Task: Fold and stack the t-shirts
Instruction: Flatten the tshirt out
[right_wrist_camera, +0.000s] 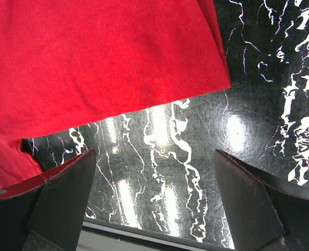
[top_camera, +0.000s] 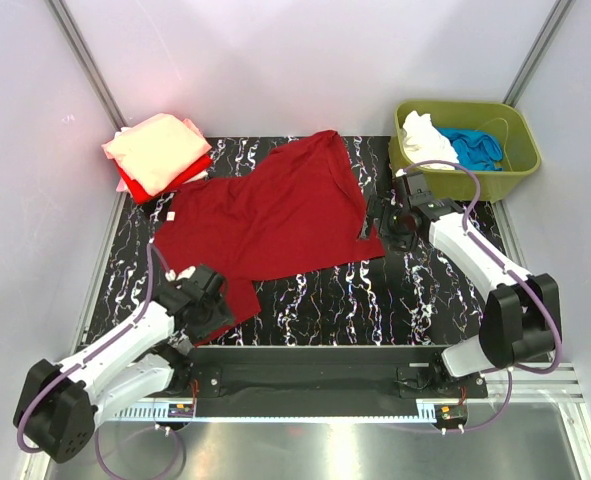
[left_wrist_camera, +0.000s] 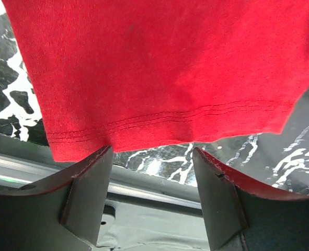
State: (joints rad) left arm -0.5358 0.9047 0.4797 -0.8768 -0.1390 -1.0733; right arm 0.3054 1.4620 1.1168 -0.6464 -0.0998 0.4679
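Centrally, the dark red t-shirt lay spread on the table for folding. The left gripper stood open at its near hem; the right gripper stood open beside its right edge, positioned to grasp.

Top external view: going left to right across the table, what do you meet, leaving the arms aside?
folded t-shirt stack → spread-out dark red t-shirt → olive-green tub holding white and blue clothes
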